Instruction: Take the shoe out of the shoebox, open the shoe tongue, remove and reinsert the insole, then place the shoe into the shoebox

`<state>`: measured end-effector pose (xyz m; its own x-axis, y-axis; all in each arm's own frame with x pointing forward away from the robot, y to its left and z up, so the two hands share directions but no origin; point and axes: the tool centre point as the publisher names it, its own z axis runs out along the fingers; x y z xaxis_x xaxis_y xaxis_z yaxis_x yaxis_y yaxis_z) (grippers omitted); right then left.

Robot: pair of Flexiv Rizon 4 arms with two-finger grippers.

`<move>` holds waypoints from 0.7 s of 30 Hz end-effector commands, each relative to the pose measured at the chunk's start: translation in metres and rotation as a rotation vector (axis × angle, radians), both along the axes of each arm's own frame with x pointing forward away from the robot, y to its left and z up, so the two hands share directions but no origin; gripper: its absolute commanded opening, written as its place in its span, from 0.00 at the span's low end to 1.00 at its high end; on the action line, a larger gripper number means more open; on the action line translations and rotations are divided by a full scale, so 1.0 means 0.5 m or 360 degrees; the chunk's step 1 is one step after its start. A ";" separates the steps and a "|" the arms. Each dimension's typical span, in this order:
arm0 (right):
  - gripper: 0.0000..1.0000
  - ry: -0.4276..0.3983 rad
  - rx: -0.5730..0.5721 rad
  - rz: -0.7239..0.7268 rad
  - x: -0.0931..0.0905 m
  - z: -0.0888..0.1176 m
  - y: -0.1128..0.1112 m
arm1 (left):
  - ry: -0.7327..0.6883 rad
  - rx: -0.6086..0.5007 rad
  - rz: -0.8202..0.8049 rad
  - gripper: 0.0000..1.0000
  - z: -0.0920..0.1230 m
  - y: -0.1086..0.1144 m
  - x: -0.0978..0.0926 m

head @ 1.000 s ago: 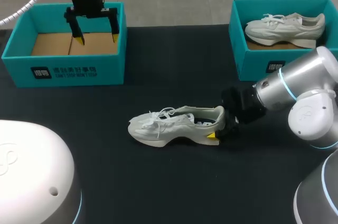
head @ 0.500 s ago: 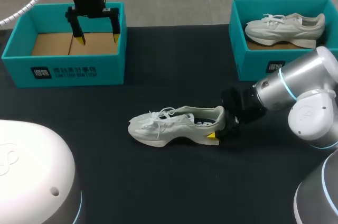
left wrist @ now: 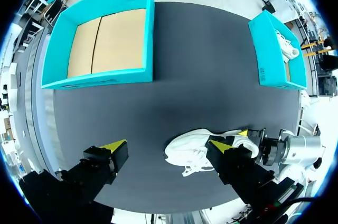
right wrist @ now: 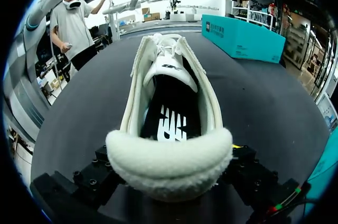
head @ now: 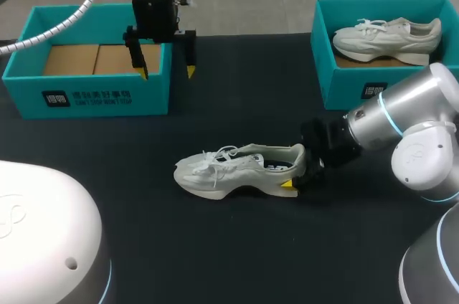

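My right gripper (head: 297, 171) is clamping the heel of the white low-top lace-up sneaker (head: 229, 171). In the right wrist view the padded heel collar is sitting squeezed between the two fingers, one on each side. From above, only one yellow fingertip (head: 288, 184) is showing, low against the near side of the heel; the other is hiding behind the shoe.

The sneaker is lying upright on its sole near the centre of the black table top (head: 237, 247), outside both boxes. Its toe is pointing toward 9 o'clock and its heel toward 3 o'clock. Looking along it from the wrist, the black insole with white print (right wrist: 170, 123) is lying inside the opening, and the white tongue (right wrist: 170, 68) is sitting ahead of it under the laces (head: 215, 157).

My left gripper (head: 166, 71) is hanging with its fingers spread wide and nothing between them. It is high above the table, in front of the teal cardboard shoebox (head: 86, 100) at the table's 10 o'clock. Both tips are outside the box, over the table.

At 2 o'clock a second teal shoebox (head: 344, 78) is holding another white sneaker (head: 387, 37), lying on its side.
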<state>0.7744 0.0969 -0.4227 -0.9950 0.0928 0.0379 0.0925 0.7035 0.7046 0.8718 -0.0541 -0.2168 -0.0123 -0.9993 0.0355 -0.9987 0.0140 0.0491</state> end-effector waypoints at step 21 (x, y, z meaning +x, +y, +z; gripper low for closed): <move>0.00 -0.0002 -0.0004 -0.0003 -0.003 -0.009 0.000 | -0.0095 -0.0055 -0.0144 1.00 -0.096 -0.198 -0.157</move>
<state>0.7744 0.0968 -0.4227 -0.9949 0.0930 0.0379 0.0926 0.7035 0.7046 0.7918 -0.1458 -0.2544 -0.1015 -0.9927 0.0650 -0.9948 0.1006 -0.0178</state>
